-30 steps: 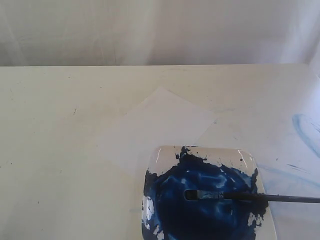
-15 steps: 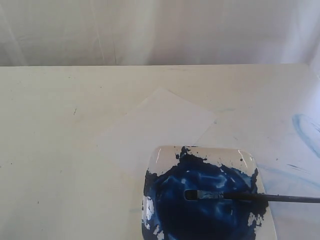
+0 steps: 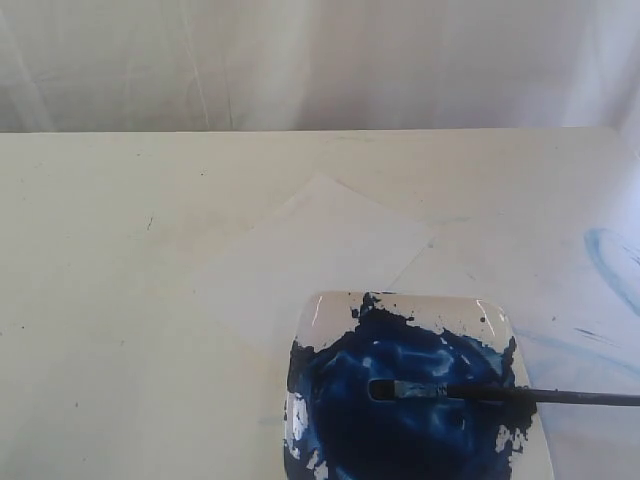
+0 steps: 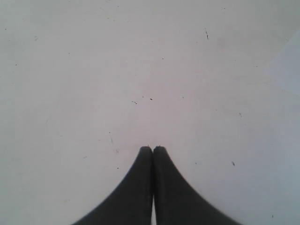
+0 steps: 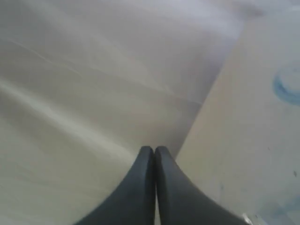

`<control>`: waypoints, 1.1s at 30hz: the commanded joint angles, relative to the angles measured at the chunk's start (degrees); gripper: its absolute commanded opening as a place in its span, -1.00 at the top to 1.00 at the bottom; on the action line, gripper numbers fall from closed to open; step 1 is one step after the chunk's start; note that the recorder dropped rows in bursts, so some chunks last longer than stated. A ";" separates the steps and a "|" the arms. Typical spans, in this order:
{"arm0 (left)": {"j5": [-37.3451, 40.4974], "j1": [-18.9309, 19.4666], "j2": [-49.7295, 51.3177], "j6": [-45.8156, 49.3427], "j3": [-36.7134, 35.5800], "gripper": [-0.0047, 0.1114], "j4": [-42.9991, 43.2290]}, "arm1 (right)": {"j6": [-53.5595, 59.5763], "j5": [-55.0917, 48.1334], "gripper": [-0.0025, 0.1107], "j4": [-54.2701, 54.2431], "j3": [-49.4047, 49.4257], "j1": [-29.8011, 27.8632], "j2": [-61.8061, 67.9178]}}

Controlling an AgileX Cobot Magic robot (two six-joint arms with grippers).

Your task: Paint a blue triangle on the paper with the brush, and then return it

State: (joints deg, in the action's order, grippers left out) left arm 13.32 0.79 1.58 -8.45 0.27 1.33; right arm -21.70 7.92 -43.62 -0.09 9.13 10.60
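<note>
Nothing on the bench has shifted since a second ago. One brush (image 3: 500, 394) lies with its tip in the one paint dish (image 3: 325, 312), near right on the bench (image 3: 90, 300). One blank paper (image 3: 315, 255) lies just beyond. Left pincer (image 4: 153, 149) and right pincer (image 5: 153, 149) are clenched, empty.

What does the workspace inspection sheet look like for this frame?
Surface: cream table, with faint pale-blue smears at its right edge.
Job's things: paper blank, no triangle on it; brush lying with its tip in the paint dish, handle pointing right.
Clutter: nothing seen.
Grippers: left gripper jaws shut, empty, above bare table; right gripper jaws shut, empty, off the table's edge.
Cables: nothing seen.
Surroundings: white curtain behind the table.
</note>
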 commanded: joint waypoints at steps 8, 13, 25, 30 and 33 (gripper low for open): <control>0.14 0.09 0.15 -0.40 -0.27 0.92 0.01 | 0.49 -7.92 0.96 -0.31 0.09 0.13 9.47; 0.14 0.09 0.15 -0.40 -0.27 0.92 0.01 | 0.35 -6.15 0.96 -0.31 0.09 0.13 17.97; 0.14 0.09 0.15 -0.40 -0.27 0.92 0.01 | -4.58 -5.46 0.96 -0.44 0.09 0.13 32.51; 0.14 0.09 0.15 -0.40 -0.27 0.92 0.01 | -2.30 -5.61 0.96 -0.31 0.09 0.13 33.35; 0.14 0.09 0.15 -0.40 -0.27 0.92 0.01 | -1.60 -6.65 0.95 -0.31 0.09 0.13 33.35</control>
State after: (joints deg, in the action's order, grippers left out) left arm 13.32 0.79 1.58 -8.45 0.27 1.33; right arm -24.61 1.80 -44.25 -0.09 9.13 43.75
